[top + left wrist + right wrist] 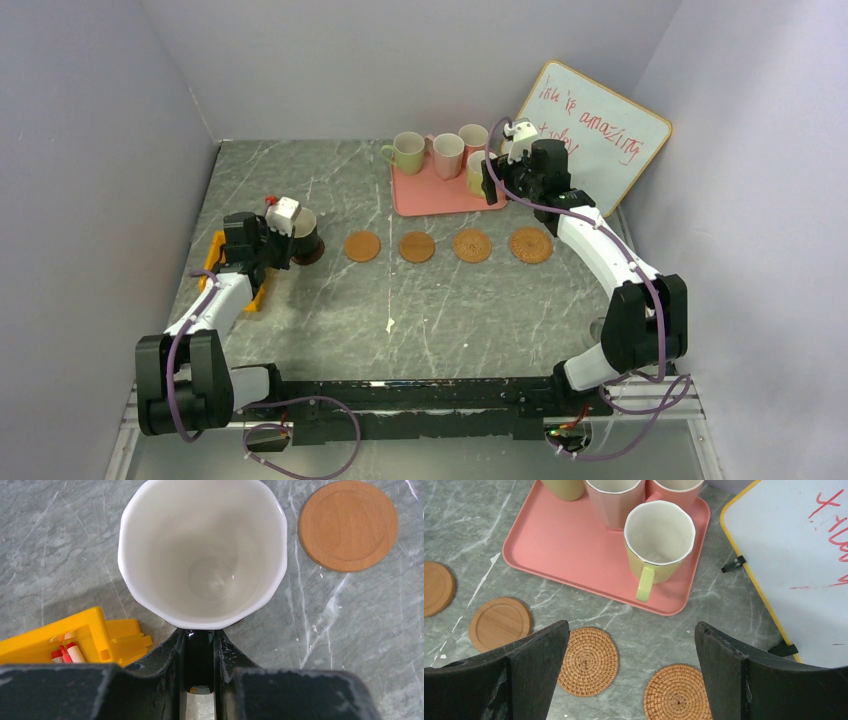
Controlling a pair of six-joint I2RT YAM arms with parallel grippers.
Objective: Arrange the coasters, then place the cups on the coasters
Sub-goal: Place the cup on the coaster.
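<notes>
A dark brown cup with a pale inside stands over the dark brown coaster at the left end of the row. My left gripper is shut on its dark handle. To its right, orange-tan coasters lie in a row. On the pink tray stand a green cup, two pink cups and a second green cup. My right gripper hangs open just short of that cup's handle, holding nothing.
A yellow holder with markers lies on the table left of the left gripper. A whiteboard with red writing leans against the back right wall beside the tray. Walls close in the table on three sides.
</notes>
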